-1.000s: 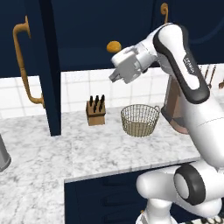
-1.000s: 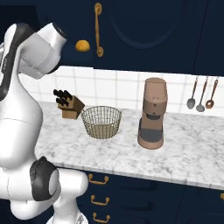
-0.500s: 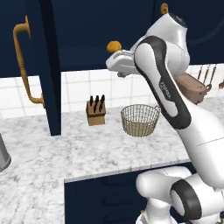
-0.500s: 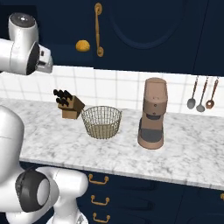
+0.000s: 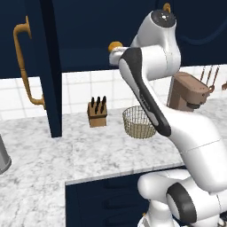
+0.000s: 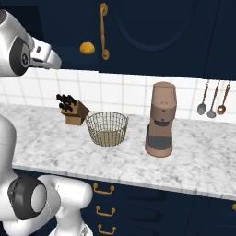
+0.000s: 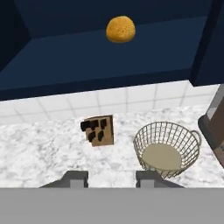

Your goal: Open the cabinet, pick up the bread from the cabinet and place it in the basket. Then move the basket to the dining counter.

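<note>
Marble counter point(image 7: 48, 144) fills the hand view's lower half, the basket point(image 7: 166, 148) at lower right. The gripper point(image 7: 109, 178) is spread and empty; it should rise squarely toward the bread point(image 7: 120, 29) at top centre in the open cabinet point(image 7: 87, 57).

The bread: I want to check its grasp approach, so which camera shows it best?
The hand view: the bread sits whole and unobstructed on the cabinet shelf. The right base view shows it small; the left base view has the arm partly hiding it.

Flanking base views; hand view downward
</note>
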